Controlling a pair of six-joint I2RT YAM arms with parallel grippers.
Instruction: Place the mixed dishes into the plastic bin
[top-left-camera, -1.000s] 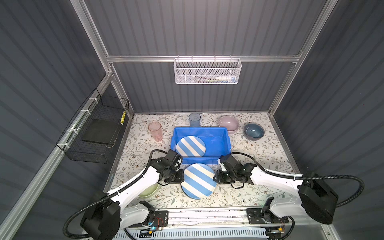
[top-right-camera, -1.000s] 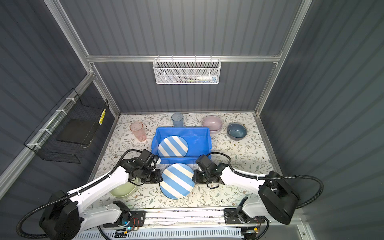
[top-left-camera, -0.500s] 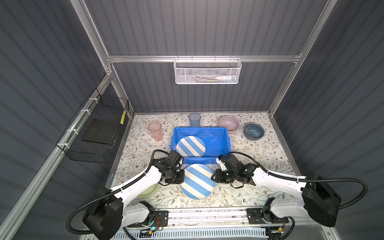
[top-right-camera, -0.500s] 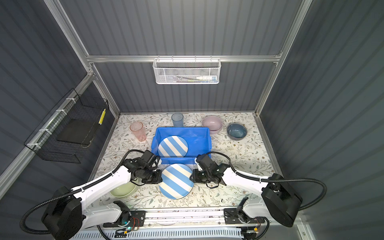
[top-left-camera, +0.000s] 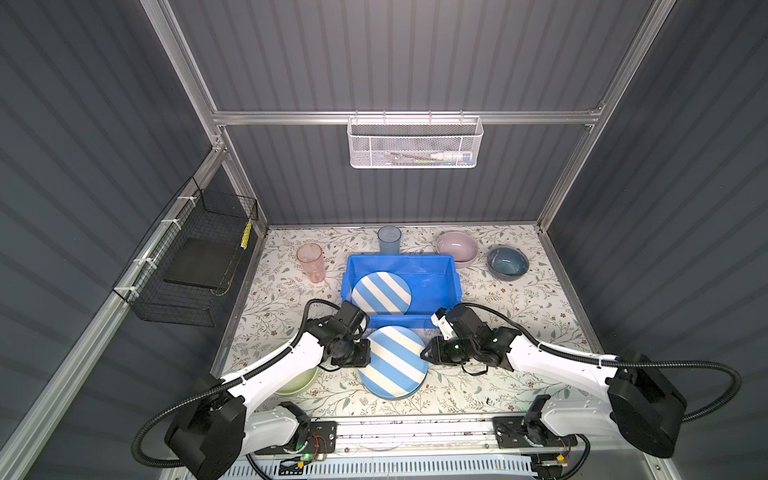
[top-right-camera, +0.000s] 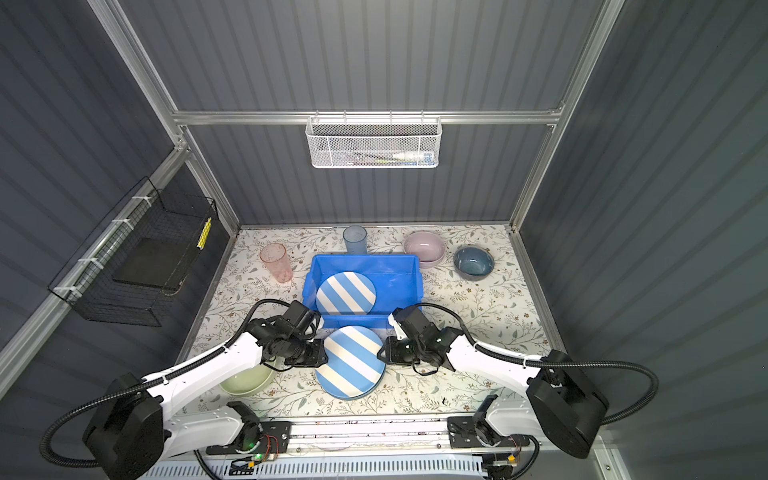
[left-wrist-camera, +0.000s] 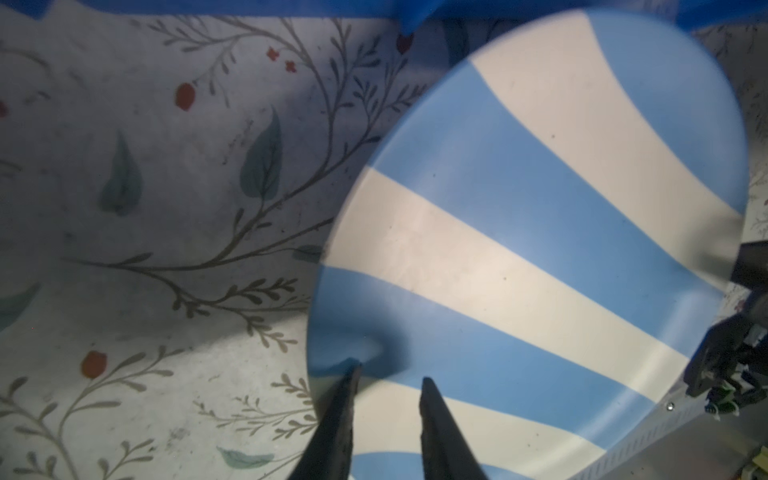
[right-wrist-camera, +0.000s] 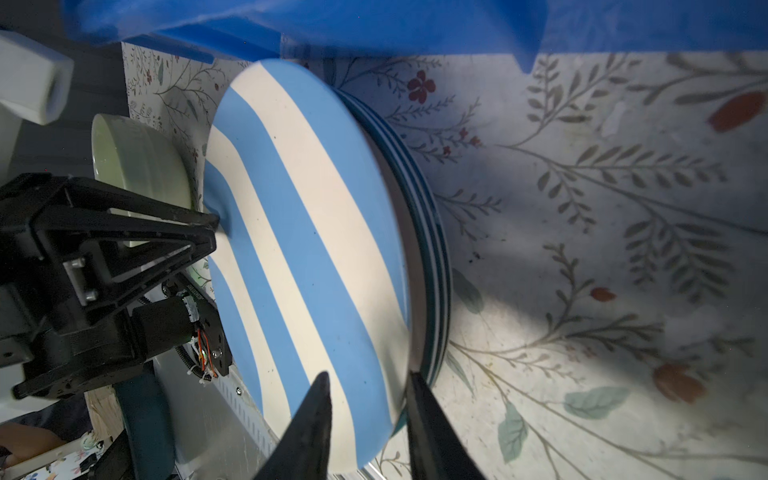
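In both top views we see the striped plate (top-left-camera: 392, 361) near the front of the worktop (top-left-camera: 519, 299), just in front of the bin (top-left-camera: 432, 286) and between the two arms. The left tool (top-left-camera: 366, 353) meets its left rim and the right tool (top-left-camera: 423, 356) its right rim, so both arms are equally near. The bin (top-right-camera: 399, 282) lies straight beyond the plate, away from the robot's base, with its long side running across from left to right. A second striped plate (top-left-camera: 381, 293) lies flat in the bin's left half, and the right half is bare.

From the left wrist, the left tool (left-wrist-camera: 391, 374) has its fingers apart at the plate's (left-wrist-camera: 519, 232) rim, with the striped face showing in the gap. It clamps nothing that we can see, so we take it as released.

From the right wrist, the right tool (right-wrist-camera: 368, 376) straddles the opposite rim. One finger lies over the striped face; the other slips between this plate and the stack of plates (right-wrist-camera: 432, 257) beneath. The fingers are still apart, so we judge the right tool not yet clenched on the plate. A green bowl (right-wrist-camera: 137, 166) stands behind the left tool.

We judge the coming move to be a lift straight ahead over the bin's near wall. The right arm has its fingers astride the plate's rim and is nearer the bare half.
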